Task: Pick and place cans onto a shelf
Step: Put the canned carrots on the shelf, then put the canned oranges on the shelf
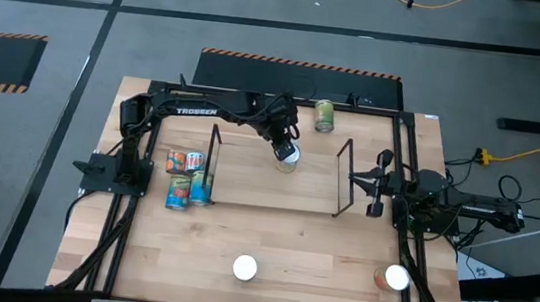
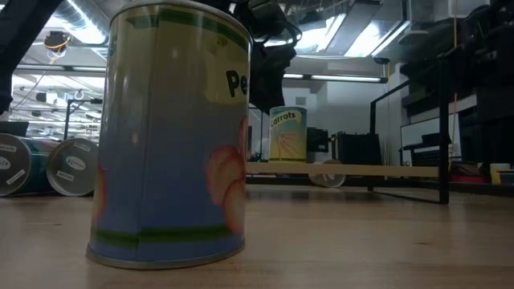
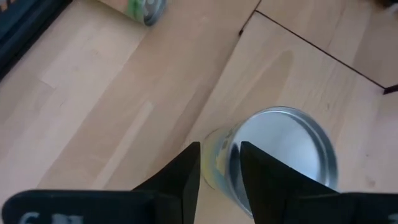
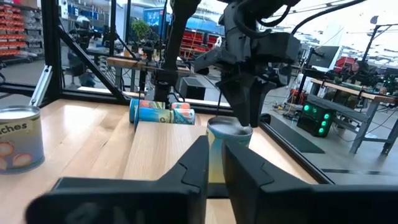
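Note:
The shelf (image 1: 342, 179), a low black wire rack, stands mid-table. An upright can (image 1: 288, 156) with a silver top and a yellow-green label stands at its far side; in the low view this can (image 2: 287, 132) sits on a pale board. My left gripper (image 3: 221, 171) hangs open over it, pointing steeply down, its fingers on either side of the rim. Four cans (image 1: 187, 177) lie on their sides by the shelf's left end. My right gripper (image 1: 377, 187) waits level at the shelf's right end, open by a narrow gap (image 4: 216, 165). My left gripper comes at the can's top rim (image 3: 231, 152) from above. One finger (image 3: 267, 180) stands over the lid and the other (image 3: 186, 177) outside the wall. Whether either finger touches the can, I cannot tell. The can stands upright on its base.
A green can (image 1: 325, 116) lies beyond the shelf near the far edge. Two upright cans (image 1: 245, 267) (image 1: 395, 278) stand near the front edge; one of them (image 2: 169, 136) fills the low view. A black frame (image 1: 118, 256) borders the table.

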`<state>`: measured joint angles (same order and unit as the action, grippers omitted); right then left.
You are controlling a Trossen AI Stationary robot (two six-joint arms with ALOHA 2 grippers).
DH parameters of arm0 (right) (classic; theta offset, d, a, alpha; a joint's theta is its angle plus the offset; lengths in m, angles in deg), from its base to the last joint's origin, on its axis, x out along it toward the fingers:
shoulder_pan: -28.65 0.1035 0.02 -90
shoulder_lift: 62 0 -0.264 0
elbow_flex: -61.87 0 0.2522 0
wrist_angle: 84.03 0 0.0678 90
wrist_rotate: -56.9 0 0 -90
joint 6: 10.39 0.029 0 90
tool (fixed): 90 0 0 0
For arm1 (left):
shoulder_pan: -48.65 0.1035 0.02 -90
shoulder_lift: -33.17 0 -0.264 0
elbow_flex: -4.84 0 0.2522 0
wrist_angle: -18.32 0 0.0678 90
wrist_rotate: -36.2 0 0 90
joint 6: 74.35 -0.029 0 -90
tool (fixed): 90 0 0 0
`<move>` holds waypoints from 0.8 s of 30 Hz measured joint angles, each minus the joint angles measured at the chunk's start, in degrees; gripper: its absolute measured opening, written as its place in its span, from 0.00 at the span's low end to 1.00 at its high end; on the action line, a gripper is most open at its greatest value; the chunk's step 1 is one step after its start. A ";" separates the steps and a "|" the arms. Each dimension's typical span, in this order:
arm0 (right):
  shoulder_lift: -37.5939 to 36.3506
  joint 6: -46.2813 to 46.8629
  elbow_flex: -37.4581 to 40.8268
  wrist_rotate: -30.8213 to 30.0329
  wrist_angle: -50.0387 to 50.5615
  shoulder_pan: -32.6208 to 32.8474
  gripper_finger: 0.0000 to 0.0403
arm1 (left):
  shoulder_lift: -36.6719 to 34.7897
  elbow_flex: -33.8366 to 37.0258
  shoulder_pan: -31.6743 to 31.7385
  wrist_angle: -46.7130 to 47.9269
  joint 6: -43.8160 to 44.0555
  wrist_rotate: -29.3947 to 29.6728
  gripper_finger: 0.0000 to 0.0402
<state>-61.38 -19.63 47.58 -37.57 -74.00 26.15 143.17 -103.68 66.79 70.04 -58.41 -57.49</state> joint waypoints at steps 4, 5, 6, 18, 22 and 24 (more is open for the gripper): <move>-0.02 0.22 0.00 -2.86 -0.46 0.00 0.17 | -0.96 0.02 0.35 -0.51 -0.02 -0.47 0.27; 0.00 0.80 0.00 -3.66 -0.46 -0.01 0.18 | -1.24 0.04 0.46 -0.10 -0.02 -0.36 0.26; -0.02 1.79 0.00 -4.63 -0.56 -0.02 0.18 | -1.56 0.04 0.57 -0.33 -0.02 -0.34 0.26; 0.07 9.08 -0.99 -11.00 -2.97 -0.02 0.41 | -6.55 0.00 2.72 -0.41 -0.21 -0.47 0.26; 0.07 9.04 -4.84 -15.18 -3.11 -0.02 0.48 | -7.55 0.00 3.20 -0.42 -1.62 -0.39 0.26; 0.13 7.31 -7.36 -17.30 -3.01 -0.02 0.50 | -7.65 -0.02 3.40 -0.79 -1.60 -0.43 0.26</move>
<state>-61.26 -12.31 40.22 -54.87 -77.01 26.13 135.51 -103.70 70.19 69.25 -60.00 -57.92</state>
